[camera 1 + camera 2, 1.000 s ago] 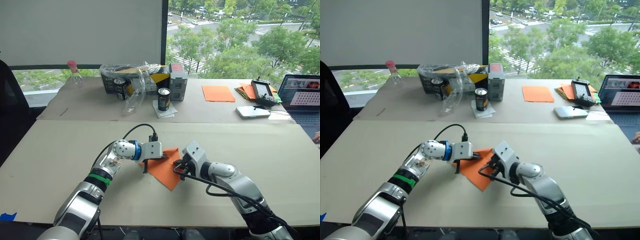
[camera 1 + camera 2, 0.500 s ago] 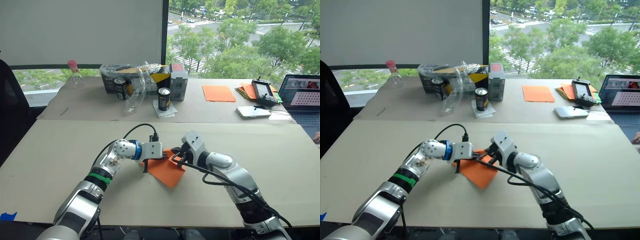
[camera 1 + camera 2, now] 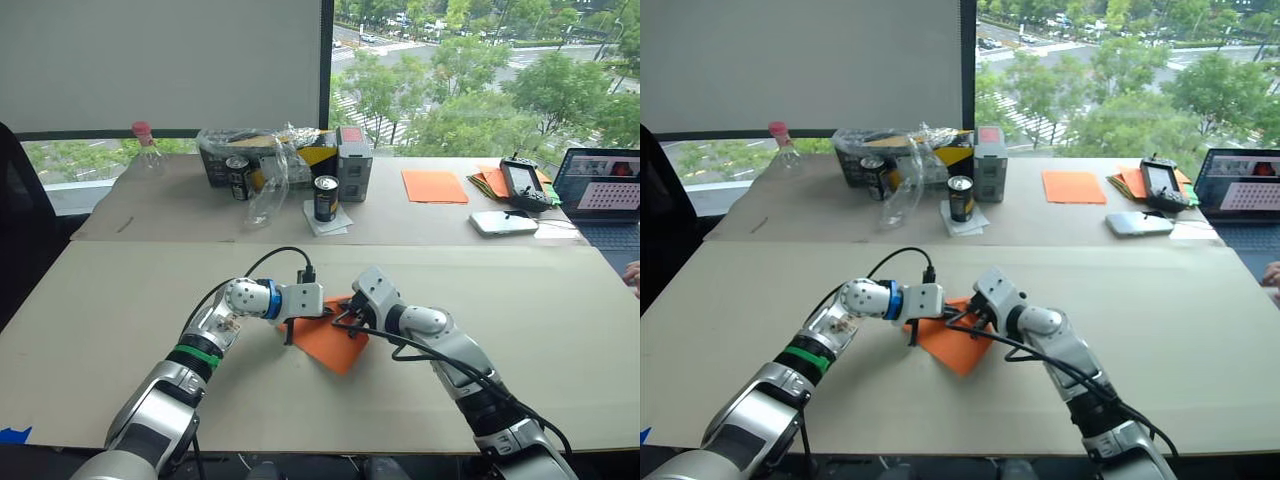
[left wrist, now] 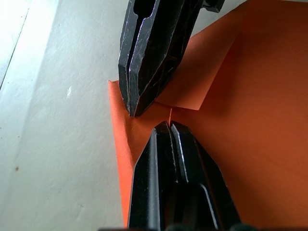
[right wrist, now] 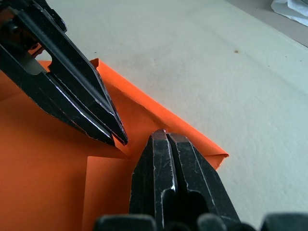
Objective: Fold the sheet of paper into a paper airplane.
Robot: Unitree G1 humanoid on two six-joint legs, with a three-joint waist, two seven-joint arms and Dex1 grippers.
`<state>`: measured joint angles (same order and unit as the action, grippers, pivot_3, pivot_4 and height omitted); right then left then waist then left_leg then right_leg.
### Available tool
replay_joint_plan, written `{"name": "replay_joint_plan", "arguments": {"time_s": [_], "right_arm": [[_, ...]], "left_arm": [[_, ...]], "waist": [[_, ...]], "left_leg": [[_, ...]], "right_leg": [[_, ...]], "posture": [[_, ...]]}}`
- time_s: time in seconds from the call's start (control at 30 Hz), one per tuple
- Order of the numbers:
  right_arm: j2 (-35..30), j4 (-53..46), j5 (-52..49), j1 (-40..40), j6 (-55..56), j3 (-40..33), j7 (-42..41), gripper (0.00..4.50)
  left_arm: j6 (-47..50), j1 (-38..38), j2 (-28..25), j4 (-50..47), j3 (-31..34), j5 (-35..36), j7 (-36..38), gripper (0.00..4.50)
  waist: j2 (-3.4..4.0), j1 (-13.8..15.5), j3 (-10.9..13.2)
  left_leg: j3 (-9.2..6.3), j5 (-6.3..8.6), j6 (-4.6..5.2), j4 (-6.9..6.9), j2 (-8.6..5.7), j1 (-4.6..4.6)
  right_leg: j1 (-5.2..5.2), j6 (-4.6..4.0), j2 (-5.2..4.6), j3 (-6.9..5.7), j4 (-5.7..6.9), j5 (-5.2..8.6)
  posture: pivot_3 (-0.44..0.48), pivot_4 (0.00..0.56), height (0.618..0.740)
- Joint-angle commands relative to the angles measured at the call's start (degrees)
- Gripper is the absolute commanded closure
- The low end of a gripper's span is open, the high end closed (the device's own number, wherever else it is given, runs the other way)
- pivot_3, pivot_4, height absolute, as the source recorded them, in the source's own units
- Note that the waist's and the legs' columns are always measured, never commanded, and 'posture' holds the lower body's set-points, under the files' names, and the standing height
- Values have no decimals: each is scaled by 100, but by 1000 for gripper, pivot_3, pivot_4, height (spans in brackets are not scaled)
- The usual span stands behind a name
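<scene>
Sheet of paper (image 3: 336, 343), bright orange, folded to a wedge, flat on near desk (image 3: 120, 300) between both arms. Left gripper (image 4: 169, 126) pinched closed, tips pressing down on the paper beside a folded flap's edge. Right gripper (image 5: 165, 137) likewise closed, tips on the paper near its folded edge, almost meeting the left's. A thin edge of the paper clamped between the left pair, nothing between the right.

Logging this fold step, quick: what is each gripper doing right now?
Left gripper: jaws shut, tip pressed on the sheet of paper, gripping a thin edge of it.
Right gripper: jaws shut, tip on the same sheet beside the left one.
</scene>
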<state>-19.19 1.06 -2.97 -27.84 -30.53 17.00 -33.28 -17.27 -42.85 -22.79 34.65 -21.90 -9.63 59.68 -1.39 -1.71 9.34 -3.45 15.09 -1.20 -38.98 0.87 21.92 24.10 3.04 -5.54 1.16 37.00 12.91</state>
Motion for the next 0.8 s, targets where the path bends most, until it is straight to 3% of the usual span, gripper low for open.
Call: {"name": "replay_joint_plan", "arguments": {"time_s": [0.03,0.23,0.33,0.57,0.67,0.8], "right_arm": [[20,19,43,-8,-95,31,-51,4500],[48,52,74,31,-181,58,-102,4500],[80,70,78,38,-207,80,-120,4500],[106,80,87,56,-247,103,-141,4500],[122,117,89,52,-251,106,-141,4500],[141,138,92,49,-254,123,-149,4500]], "left_arm": [[94,12,-110,148,-66,-164,28,4485],[573,-103,-67,90,233,214,137,4485],[1175,-123,-99,-160,421,628,496,3740],[2787,-262,-348,-827,1123,1471,758,1415],[3497,-283,-310,-1125,1489,1888,611,1415],[4033,-174,-127,-1491,1594,2138,433,2603]], "waist": [[0,-4,0],[0,-36,0],[0,-73,0],[0,-89,0],[0,-84,0],[0,-84,0]], "left_leg": [[0,0,0,0,0,0],[0,0,0,0,0,0],[-1,0,0,0,1,1],[-2,0,0,3,3,4],[-4,0,0,2,4,4],[-4,0,0,2,4,3]], "right_leg": [[0,0,0,0,0,0],[0,0,0,0,1,0],[1,0,1,0,1,0],[7,0,3,0,2,1],[5,0,5,0,1,1],[4,0,5,0,1,1]], "posture": [[0,150,715],[0,150,715],[0,150,715],[0,150,715],[0,150,715],[0,150,715]]}}
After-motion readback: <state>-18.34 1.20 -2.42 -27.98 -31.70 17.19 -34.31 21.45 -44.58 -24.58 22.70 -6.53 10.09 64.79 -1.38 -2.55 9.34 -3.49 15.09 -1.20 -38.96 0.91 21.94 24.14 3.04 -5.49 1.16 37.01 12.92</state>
